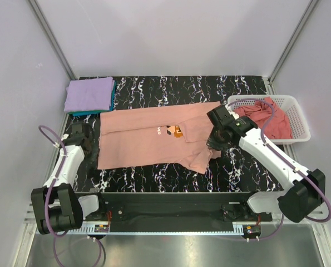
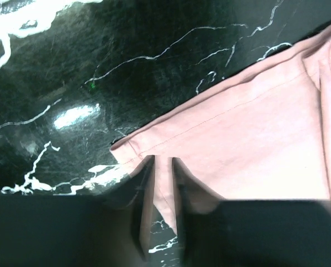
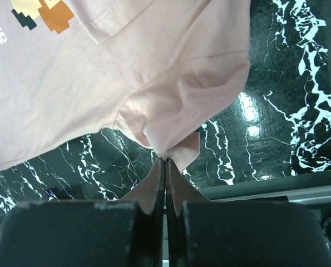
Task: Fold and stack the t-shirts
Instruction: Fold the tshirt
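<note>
A salmon-pink t-shirt (image 1: 148,139) with a small orange chest print (image 1: 173,131) lies spread across the black marble table, its top part folded over. My left gripper (image 1: 92,146) is at the shirt's left hem corner, and its jaws stand narrow and empty above the hem (image 2: 164,183). My right gripper (image 1: 215,142) is shut on a bunched fold of the shirt's right side (image 3: 182,111), lifting it slightly. A folded lavender t-shirt (image 1: 89,94) lies on a teal one (image 1: 113,95) at the far left. A rose-pink t-shirt (image 1: 268,121) sits in the basket.
The white lattice basket (image 1: 299,119) stands at the table's right edge. The folded stack fills the far left corner. Bare marble table (image 1: 171,181) shows in front of the shirt, up to the black front rail (image 1: 171,200). Grey walls enclose the back and sides.
</note>
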`<state>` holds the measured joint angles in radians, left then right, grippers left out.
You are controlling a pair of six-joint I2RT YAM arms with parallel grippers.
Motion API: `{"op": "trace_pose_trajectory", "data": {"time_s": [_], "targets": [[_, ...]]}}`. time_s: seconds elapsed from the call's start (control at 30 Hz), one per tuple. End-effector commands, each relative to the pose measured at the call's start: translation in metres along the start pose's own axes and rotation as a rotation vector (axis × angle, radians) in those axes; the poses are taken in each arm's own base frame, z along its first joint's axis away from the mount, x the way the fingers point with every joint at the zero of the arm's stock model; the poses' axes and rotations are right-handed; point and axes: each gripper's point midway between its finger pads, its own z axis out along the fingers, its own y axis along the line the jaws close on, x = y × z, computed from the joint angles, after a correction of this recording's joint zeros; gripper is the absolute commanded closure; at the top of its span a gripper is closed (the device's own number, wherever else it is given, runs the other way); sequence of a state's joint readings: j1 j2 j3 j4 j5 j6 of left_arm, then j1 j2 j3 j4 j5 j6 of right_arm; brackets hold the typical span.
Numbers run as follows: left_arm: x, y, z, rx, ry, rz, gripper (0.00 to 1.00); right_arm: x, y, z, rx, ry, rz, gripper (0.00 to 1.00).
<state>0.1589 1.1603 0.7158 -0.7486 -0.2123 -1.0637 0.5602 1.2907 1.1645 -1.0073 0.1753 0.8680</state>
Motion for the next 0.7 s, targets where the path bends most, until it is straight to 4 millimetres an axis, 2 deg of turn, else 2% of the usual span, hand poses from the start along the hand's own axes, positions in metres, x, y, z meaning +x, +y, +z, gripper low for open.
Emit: {"op": "trace_pose_trajectory", "data": {"time_s": [0.0, 0.03, 0.1, 0.13, 0.2, 0.43, 0.67], "targets": [[-0.006, -0.002, -0.005, 0.006, -0.014, 0.025, 0.66, -0.013, 0.014, -0.001, -0.015, -0.04, 0.034, 1.0], [-0.001, 0.001, 0.0, 0.001, 0.001, 0.025, 0.6, -0.015, 0.017, -0.001, -0.022, -0.044, 0.034, 1.0], [0.01, -0.005, 0.005, 0.04, 0.046, 0.001, 0.6, -0.015, 0.019, 0.001, -0.023, -0.035, 0.016, 1.0], [0.017, 0.0, 0.011, 0.033, 0.065, -0.01, 0.6, -0.015, 0.021, 0.002, -0.028, -0.035, 0.005, 1.0], [0.018, -0.008, 0.013, 0.071, 0.068, -0.037, 0.6, -0.013, 0.023, 0.005, -0.035, -0.018, -0.018, 1.0], [0.017, -0.006, 0.015, 0.08, 0.043, -0.122, 0.59, -0.002, 0.024, 0.013, -0.067, 0.017, -0.049, 1.0], [0.02, 0.012, 0.023, -0.012, 0.041, -0.111, 0.59, -0.007, 0.032, 0.012, -0.079, 0.016, -0.085, 1.0]]}}
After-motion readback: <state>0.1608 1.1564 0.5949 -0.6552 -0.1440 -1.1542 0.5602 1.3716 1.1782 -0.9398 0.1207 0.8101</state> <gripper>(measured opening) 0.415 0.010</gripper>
